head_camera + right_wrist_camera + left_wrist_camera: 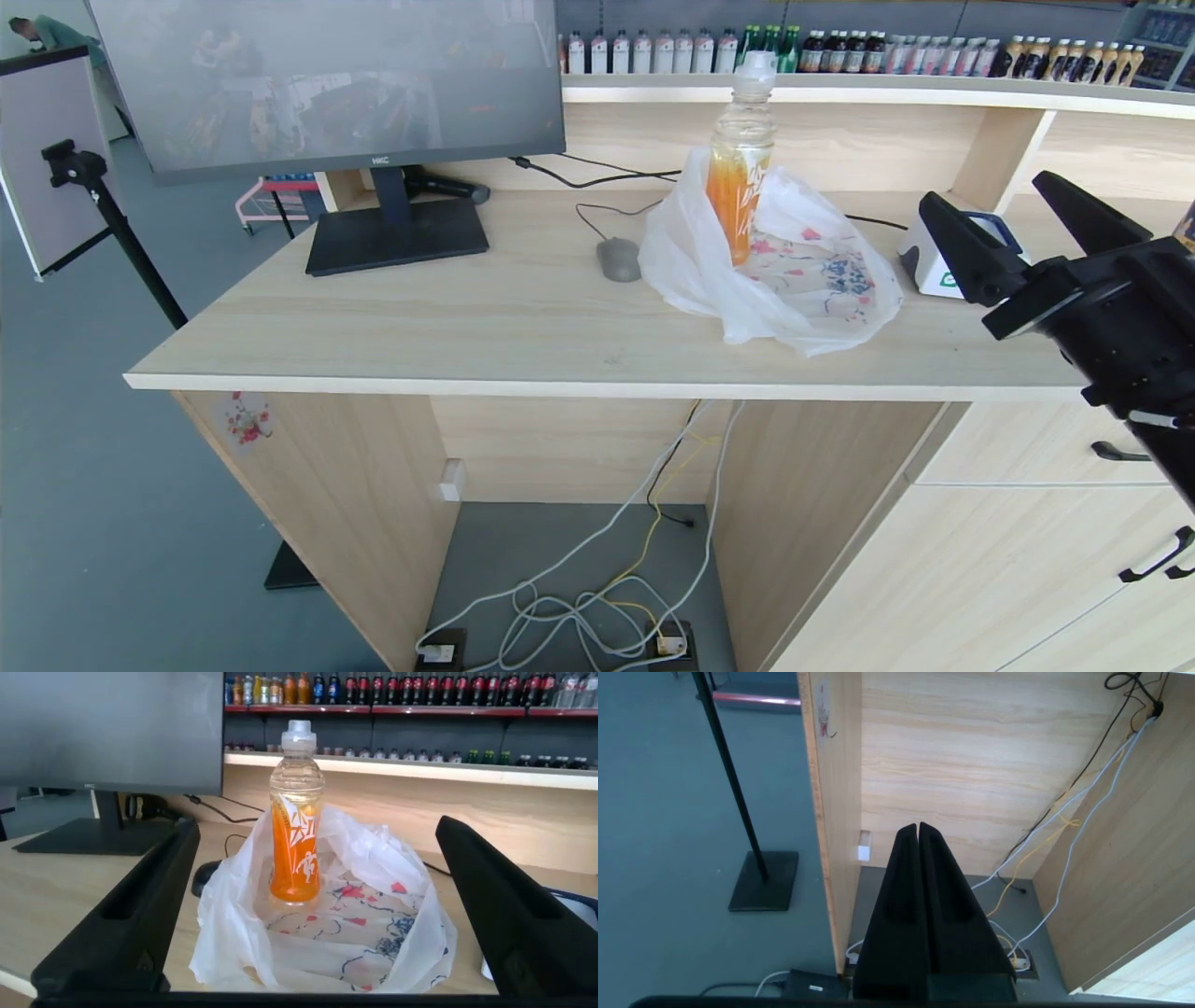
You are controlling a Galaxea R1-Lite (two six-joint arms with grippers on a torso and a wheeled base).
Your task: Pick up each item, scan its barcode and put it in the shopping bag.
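Note:
A clear bottle of orange drink (740,163) stands upright inside the white plastic shopping bag (794,271) on the wooden counter (467,327). The right wrist view looks at the same bottle (297,821) and bag (374,924) from the front. My right gripper (1027,219) hovers open to the right of the bag, near the counter's right end, with nothing between its fingers (131,905). A white barcode scanner (924,266) sits just behind that gripper. My left gripper (920,835) hangs below the counter with its fingers pressed together, holding nothing.
A monitor (327,84) on a black stand and a grey mouse (618,259) occupy the counter's left and middle. Shelves of bottles (840,51) line the back wall. Cables (597,597) trail under the counter. A black stand pole (121,233) rises at the left.

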